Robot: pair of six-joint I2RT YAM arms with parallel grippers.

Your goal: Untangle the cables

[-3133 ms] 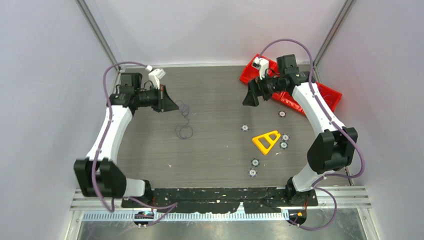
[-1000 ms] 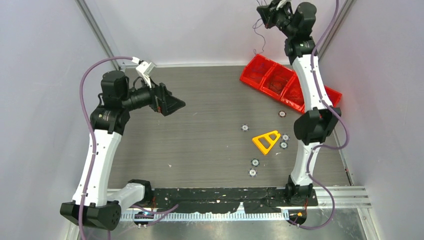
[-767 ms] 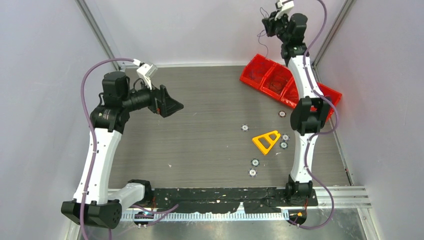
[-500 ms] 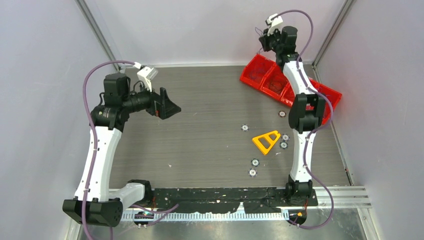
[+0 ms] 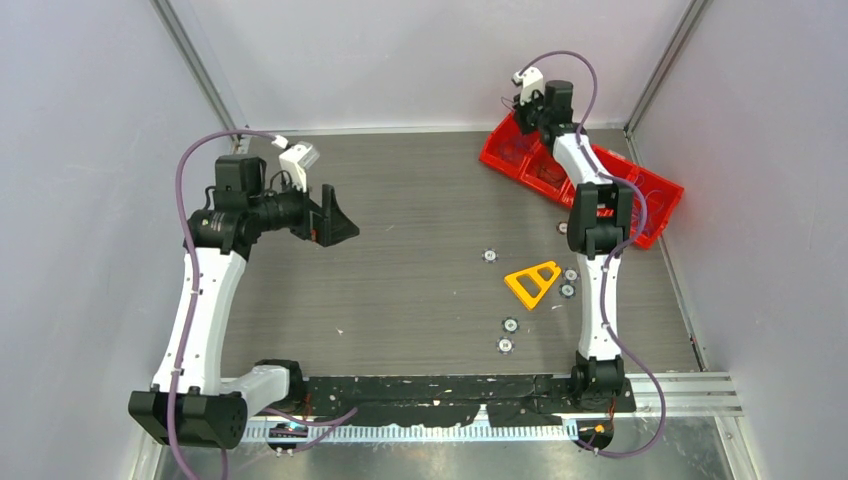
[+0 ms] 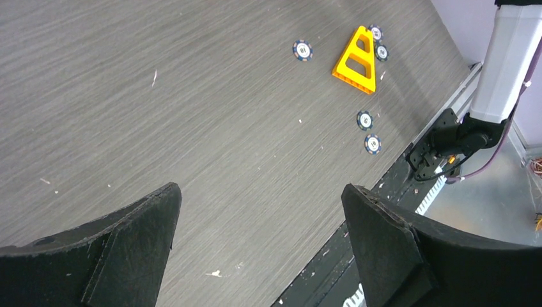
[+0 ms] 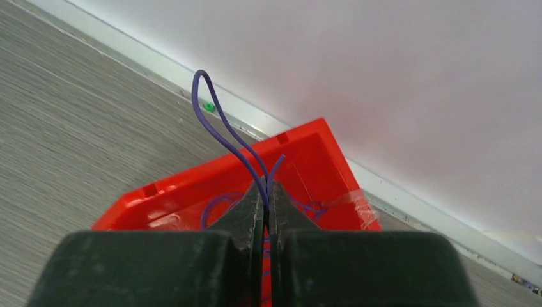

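In the right wrist view, my right gripper is shut on a thin purple cable. One loop of it stands up above the fingertips. More purple coils lie below in the end compartment of the red bin. From above, the right gripper hangs over the left end of the red bin at the back wall; the cable is too thin to make out there. My left gripper hovers open over bare table at the left, holding nothing.
A yellow triangular frame lies right of centre with several small round discs around it. The right arm's upright link stands near the black taped strip along the near edge.
The right arm has come down from high against the back wall, carrying the purple cable to the red bin's left end. The left gripper has drawn back slightly to the left, now open.
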